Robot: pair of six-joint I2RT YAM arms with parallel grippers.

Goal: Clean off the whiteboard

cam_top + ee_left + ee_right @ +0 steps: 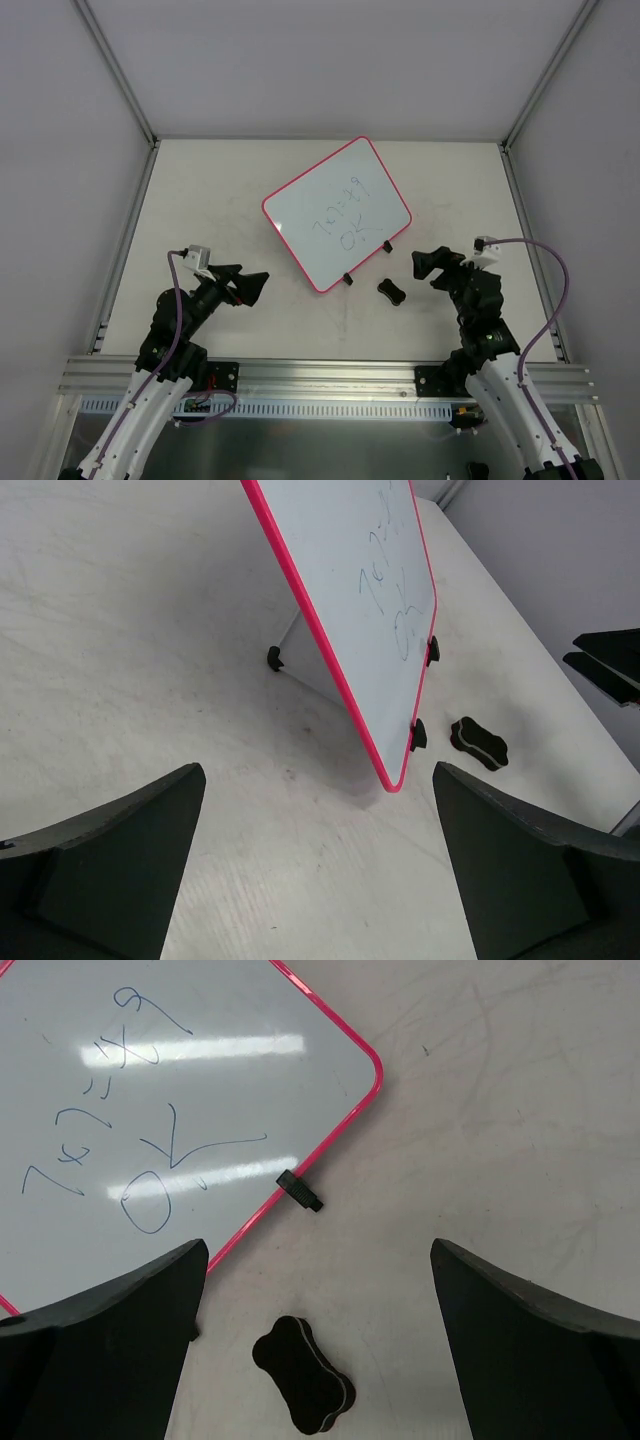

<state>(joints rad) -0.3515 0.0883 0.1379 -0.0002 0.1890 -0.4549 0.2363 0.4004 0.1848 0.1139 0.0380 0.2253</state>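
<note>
At the centre of the top view, the white rectangular whiteboard with a pink-red rim (335, 215) stands beyond the left gripper (255, 285) and the right gripper (428, 268), both with fingers spread apart. Only the left wrist view shows the board tilted up on a rear leg (290, 645). The right wrist view shows blue handwriting, seemingly "7x7=49" and "OK", above a small black eraser block (303, 1372).

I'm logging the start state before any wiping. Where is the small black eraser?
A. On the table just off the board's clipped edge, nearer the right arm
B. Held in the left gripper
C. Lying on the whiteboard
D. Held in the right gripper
A: the eraser lies on the table beside the whiteboard, apart from its clipped edge, in front of the open right gripper; the left gripper is open and empty.
</note>
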